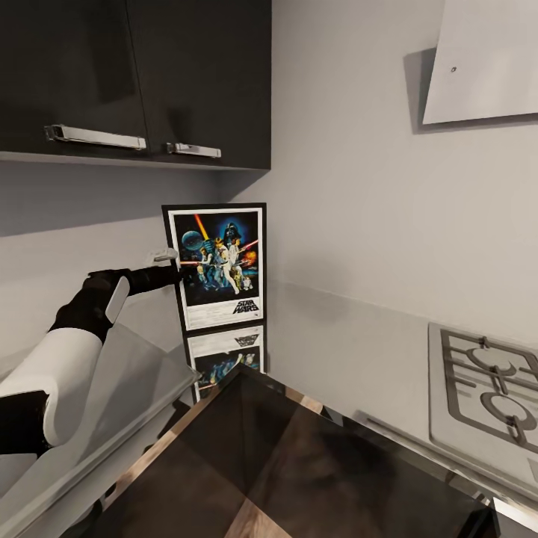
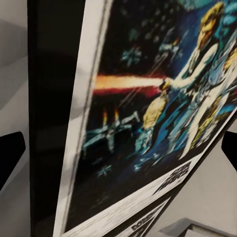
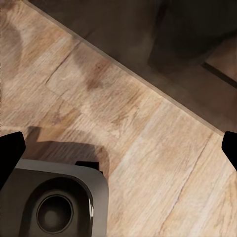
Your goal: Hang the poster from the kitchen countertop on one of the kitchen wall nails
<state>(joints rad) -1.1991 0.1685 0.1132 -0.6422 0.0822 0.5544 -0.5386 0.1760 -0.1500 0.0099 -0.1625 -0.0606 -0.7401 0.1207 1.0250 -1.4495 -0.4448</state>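
In the far corner of the pale kitchen countertop (image 1: 359, 351) the poster (image 1: 218, 266) stands upright, left gripper (image 1: 173, 263) fingers spread wide at its edge; a nudge could topple it.

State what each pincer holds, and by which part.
Nothing is held. The left pincer is open, fingertips wide apart in front of the poster. The right pincer is open over wooden floor.

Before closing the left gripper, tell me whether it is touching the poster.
Cannot tell. In the head view the left gripper overlaps the poster at its left edge, but no contact or gap shows plainly. The left wrist view shows the poster close between the open fingertips.
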